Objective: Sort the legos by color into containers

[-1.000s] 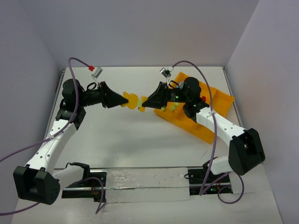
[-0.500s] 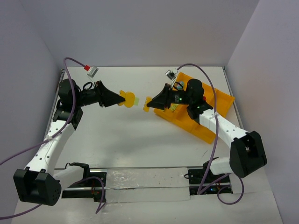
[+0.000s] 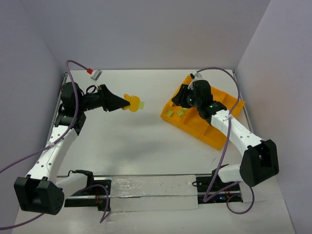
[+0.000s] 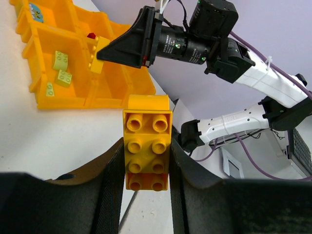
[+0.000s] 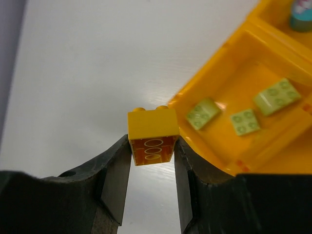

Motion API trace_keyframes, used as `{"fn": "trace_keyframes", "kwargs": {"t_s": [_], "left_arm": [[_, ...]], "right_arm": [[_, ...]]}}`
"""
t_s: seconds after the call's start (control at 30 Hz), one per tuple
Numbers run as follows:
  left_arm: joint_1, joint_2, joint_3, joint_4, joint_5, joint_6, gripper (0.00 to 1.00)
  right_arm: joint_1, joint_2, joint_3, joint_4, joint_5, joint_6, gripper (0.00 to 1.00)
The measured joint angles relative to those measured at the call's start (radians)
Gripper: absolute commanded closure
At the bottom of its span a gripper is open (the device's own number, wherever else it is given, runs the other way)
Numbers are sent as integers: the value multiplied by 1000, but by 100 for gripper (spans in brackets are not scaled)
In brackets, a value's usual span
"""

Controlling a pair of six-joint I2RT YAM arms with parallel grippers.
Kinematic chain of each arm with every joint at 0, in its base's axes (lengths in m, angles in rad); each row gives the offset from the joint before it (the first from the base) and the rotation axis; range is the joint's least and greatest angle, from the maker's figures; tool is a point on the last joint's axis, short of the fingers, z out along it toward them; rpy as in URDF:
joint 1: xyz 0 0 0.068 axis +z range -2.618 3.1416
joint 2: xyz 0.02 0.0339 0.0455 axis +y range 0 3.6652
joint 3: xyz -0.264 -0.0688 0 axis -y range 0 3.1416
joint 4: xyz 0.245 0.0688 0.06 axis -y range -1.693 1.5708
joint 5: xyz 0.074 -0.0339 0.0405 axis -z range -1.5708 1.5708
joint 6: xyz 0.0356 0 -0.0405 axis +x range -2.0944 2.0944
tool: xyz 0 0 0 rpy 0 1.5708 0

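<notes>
My left gripper [image 3: 123,104] is shut on a stack of yellow legos [image 3: 132,102], held in the air over the middle of the table; in the left wrist view the stack [image 4: 146,146] sits between both fingers. The right gripper [image 3: 178,100] hangs at the left end of the orange-yellow tray [image 3: 210,134], shut on a single yellow brick [image 5: 152,134]. That brick is over the tray's rim [image 5: 222,146]. The nearest of the containers holds three light green legos [image 5: 244,122]. A red lego [image 4: 91,35] lies in a farther compartment.
A red cable connector [image 3: 90,70] with a grey plug hangs on the left arm's purple cable near the back wall. A teal piece [image 5: 301,19] lies in another compartment. A clear plate [image 3: 151,192] lies between the arm bases. Walls close in the table's sides.
The two grippers met at one yellow stack and pulled apart. The right one swung right to the tray with one yellow brick; the left drew back slightly with the others.
</notes>
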Motion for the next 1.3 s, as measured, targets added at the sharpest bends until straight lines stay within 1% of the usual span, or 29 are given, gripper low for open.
{"fn": "trace_keyframes", "kwargs": {"t_s": [0.1, 0.2, 0.33, 0.5, 0.77, 0.87, 1.0, 1.03, 1.1, 1.13, 1.2, 1.23, 1.27, 1.3], "left_arm": [[0, 0, 0, -14, -10, 1, 100], [0, 0, 0, -23, -15, 2, 100], [0, 0, 0, -29, -22, 3, 100], [0, 6, 10, -46, -38, 6, 100], [0, 112, 175, -158, -86, 53, 100], [0, 162, 253, -216, -106, 91, 100], [0, 202, 311, -287, -126, 132, 100], [0, 210, 320, -300, -130, 140, 100], [0, 220, 323, -318, -130, 148, 100], [0, 228, 325, -326, -130, 151, 100], [0, 246, 330, -338, -130, 155, 100], [0, 256, 332, -345, -129, 156, 100], [0, 265, 334, -352, -129, 156, 100], [0, 274, 335, -358, -129, 157, 100]], "right_arm": [[-24, 9, 3, -53, 111, -15, 100], [-74, 22, 22, -90, 186, -28, 100], [-136, 23, 33, -106, 244, -43, 100], [-173, 21, 33, -135, 286, -51, 100], [-174, -34, -2, -183, 347, -55, 99], [-175, -43, -27, -206, 363, -54, 93], [-175, -43, -50, -223, 369, -53, 90], [-175, -43, -55, -228, 370, -53, 88], [-175, -43, -58, -236, 372, -52, 81], [-174, -42, -59, -236, 373, -52, 80], [-174, -33, -59, -237, 375, -53, 60], [-174, -26, -59, -238, 375, -53, 52], [-174, -16, -59, -238, 376, -54, 38], [-174, -8, -60, -238, 377, -55, 33]]}}
